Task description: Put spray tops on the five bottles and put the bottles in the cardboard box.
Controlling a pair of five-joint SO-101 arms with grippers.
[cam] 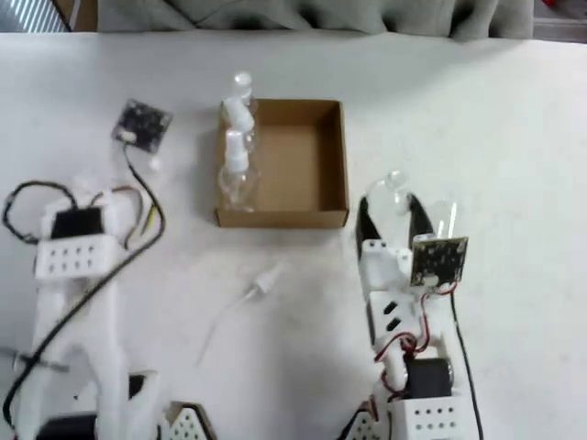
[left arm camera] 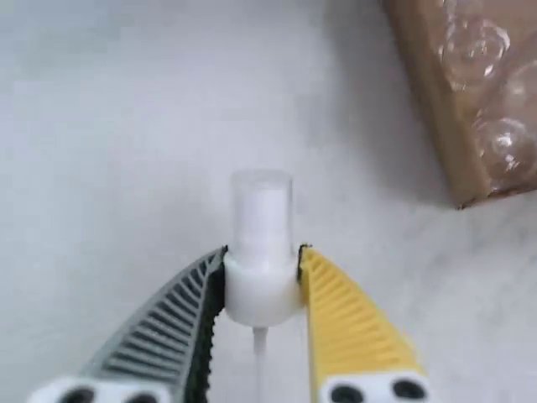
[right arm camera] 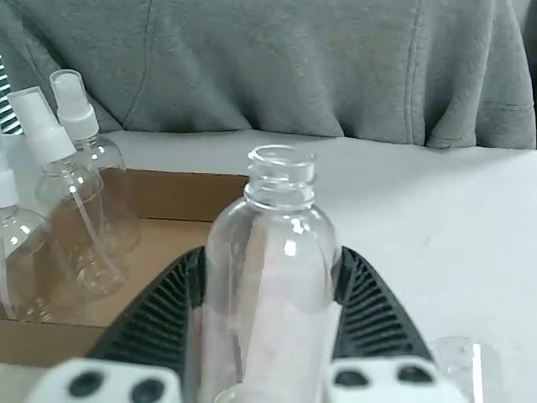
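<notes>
Bottle (right arm camera: 268, 277) number four, by my count, stands open-necked in the right gripper (right arm camera: 270, 262), black fingers clamped on either side of its clear body, just off the near right corner of the cardboard box (cam: 284, 217). The spray top (left arm camera: 262, 210) meant for it is over on the far side of that box, pinched at its collar by the left gripper (left arm camera: 262, 260), grey finger one side and yellow the other, with the thin tube hanging down between them.

My worry is the mating. I judge the tube has to find a narrow neck, and if I come in slightly off it will catch the rim and bend, or push the bottle askew in those ridged fingers. A round collar held at two points could also swivel as I press down.

The three capped bottles (cam: 237, 151) stand along the box's left side, right on the path between my arms, so a low crossing could knock them over. Another spray top (cam: 263, 282) lies loose on the table (cam: 514, 119) in front of the box, where a sweeping arm might flick it away
</notes>
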